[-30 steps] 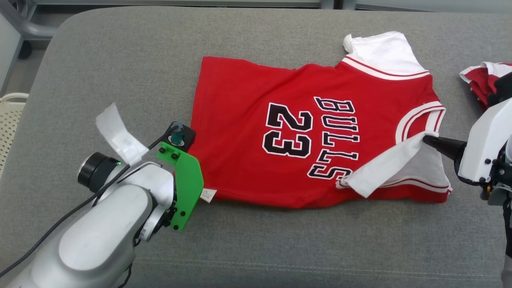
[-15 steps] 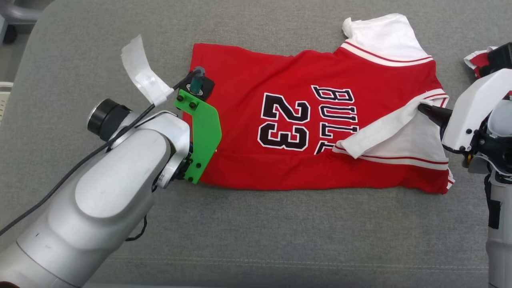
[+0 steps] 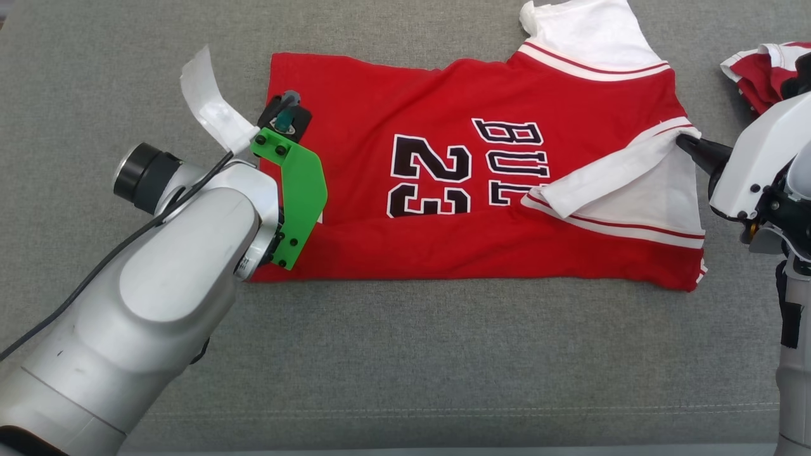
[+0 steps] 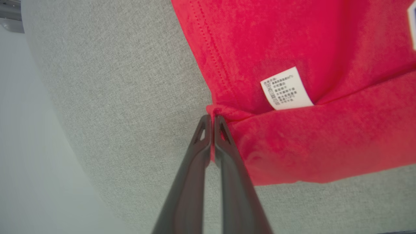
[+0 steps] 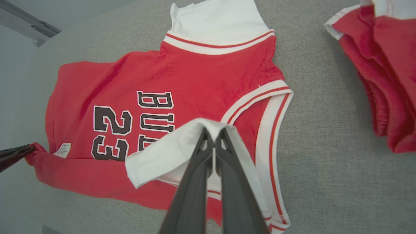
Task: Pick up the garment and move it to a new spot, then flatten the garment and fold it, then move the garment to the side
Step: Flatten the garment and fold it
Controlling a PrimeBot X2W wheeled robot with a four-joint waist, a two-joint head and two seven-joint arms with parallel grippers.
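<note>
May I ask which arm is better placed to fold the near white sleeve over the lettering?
Right, probably: the right gripper is shut on that sleeve; the left gripper pinches the jersey at its hem corner.

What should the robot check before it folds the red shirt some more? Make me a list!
1. Left gripper pinching the shirt's hem corner: ok, fingers shut on it.
2. Right gripper pinching the white sleeve: ok, fingers shut on it.
3. Folded near edge of the shirt straight from gripper to gripper: ok.
4. Far half lying flat on the grey cushion: ok, only small ripples.
5. Pile of clothes out of the way: ok, bare cushion lies between it and the shirt.
6. Both layers of cloth caught in each pinch: cannot tell.
</note>
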